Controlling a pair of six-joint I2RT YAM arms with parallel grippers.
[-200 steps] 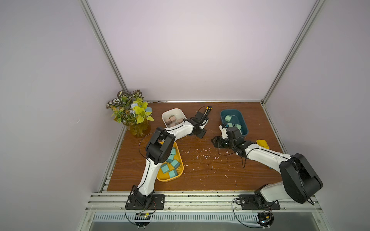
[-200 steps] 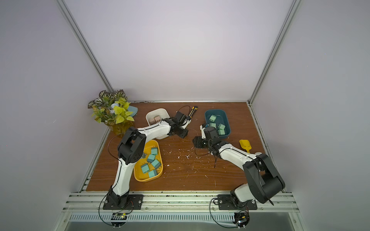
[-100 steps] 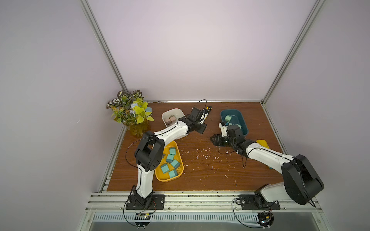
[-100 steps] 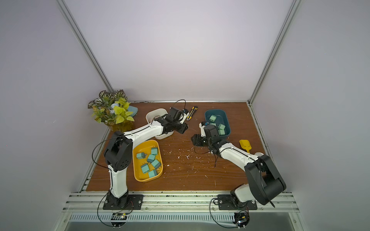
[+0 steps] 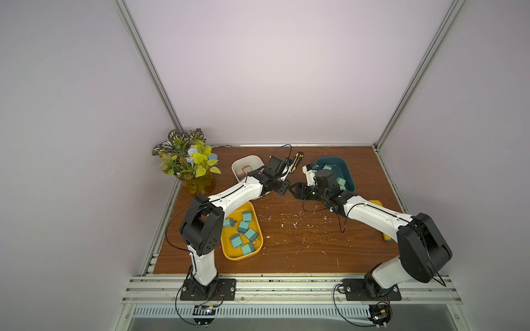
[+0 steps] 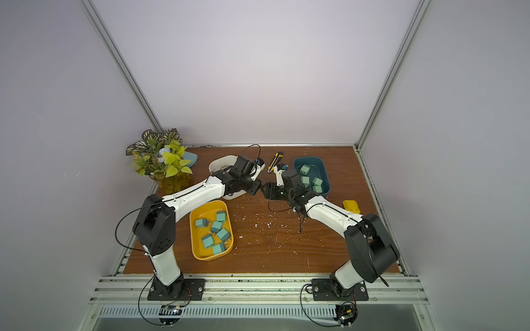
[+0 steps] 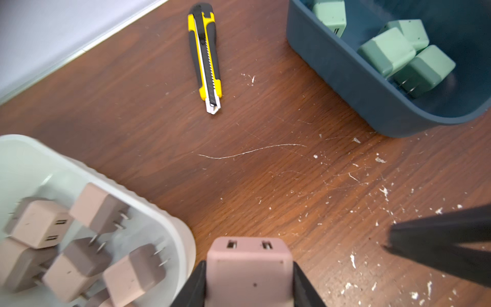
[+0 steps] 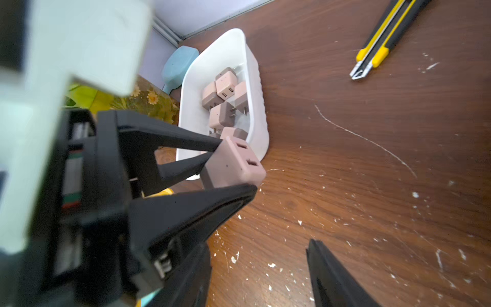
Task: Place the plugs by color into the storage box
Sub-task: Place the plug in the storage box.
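While the left hand point(image 5: 282, 188), mid-frame in a top view, clamps a pale pink plastic cube plug point(image 7: 249, 261) just outside the white plastic tub point(image 5: 246, 157), letting go now would likely drop it on the wooden bench point(image 5: 286, 243); the empty, parted right hand point(image 5: 293, 191) crowds close.

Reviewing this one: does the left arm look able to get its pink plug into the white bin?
Likely yes. The left claw grips the pink plug right beside the white bin, nothing stands between them, and the right claw is apart.
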